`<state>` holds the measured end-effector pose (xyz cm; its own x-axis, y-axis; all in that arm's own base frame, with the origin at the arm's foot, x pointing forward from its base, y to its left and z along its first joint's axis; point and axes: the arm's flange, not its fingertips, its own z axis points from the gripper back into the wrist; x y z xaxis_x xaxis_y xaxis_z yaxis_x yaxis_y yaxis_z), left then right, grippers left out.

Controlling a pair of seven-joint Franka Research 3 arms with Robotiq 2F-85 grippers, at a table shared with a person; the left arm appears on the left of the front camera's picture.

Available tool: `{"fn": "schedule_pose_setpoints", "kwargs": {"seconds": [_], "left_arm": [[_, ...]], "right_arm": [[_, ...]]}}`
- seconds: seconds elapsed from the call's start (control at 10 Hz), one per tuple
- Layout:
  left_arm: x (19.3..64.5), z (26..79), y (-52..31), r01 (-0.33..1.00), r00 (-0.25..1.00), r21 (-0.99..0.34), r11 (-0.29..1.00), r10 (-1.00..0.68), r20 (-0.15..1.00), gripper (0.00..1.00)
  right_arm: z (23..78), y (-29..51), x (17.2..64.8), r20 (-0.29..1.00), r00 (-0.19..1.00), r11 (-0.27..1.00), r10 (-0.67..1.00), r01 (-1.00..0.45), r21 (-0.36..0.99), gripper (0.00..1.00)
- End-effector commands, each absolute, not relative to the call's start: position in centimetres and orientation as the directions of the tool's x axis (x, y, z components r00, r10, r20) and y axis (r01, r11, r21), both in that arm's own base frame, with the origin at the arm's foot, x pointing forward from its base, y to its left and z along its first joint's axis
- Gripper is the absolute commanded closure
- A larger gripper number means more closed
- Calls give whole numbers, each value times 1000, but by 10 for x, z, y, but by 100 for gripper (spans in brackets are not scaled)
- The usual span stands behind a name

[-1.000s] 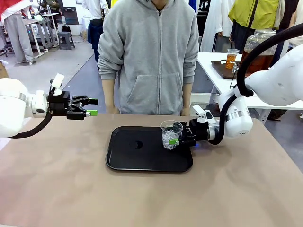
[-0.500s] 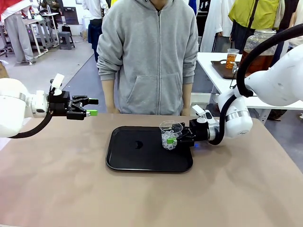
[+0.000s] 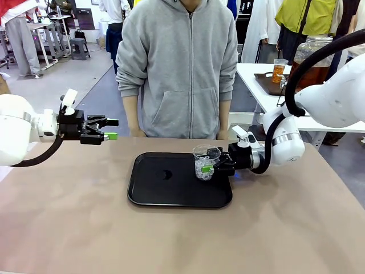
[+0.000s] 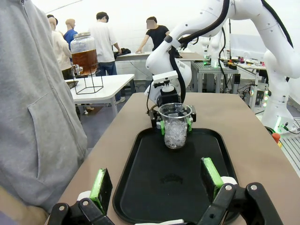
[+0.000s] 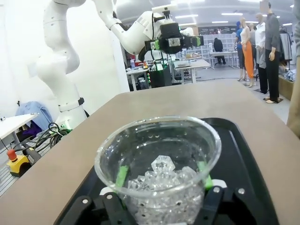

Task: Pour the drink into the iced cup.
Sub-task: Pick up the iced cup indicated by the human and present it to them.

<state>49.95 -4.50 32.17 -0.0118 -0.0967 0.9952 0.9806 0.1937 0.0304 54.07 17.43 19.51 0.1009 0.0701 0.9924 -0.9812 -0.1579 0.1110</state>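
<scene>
You see the clear iced cup (image 3: 206,160), ice heaped inside, upright on the tray (image 3: 154,188). Right fingers (image 3: 205,169) flank it, can't tell if pinching. Left fingers (image 3: 111,136) are spread.

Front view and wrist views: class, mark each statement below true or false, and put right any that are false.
1. The cup holds ice. True.
2. The cup stands on the bare table, beside the tray. False: it is on the black tray.
3. The left gripper is open and holds nothing. True.
4. The cup is full of brown drink. False: it holds only ice; the drink is in a jar on a white table farther off.
5. The right gripper has a green pad on either side of the cup. True.
</scene>
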Motion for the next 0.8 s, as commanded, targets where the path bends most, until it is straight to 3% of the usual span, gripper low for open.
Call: {"fn": "schedule_pose_setpoints", "kwargs": {"seconds": [0.0,0.3,0.7], "left_arm": [[500,324,-45,981,-10,28,190,-94,996,0],[500,324,-45,981,-10,28,190,-94,996,0],[500,324,-45,981,-10,28,190,-94,996,0]], "right_arm": [[244,169,548,990,113,-176,82,-976,126,29],[315,167,557,981,149,-192,127,-966,172,29],[362,172,565,990,75,-184,123,-978,97,29]]}}
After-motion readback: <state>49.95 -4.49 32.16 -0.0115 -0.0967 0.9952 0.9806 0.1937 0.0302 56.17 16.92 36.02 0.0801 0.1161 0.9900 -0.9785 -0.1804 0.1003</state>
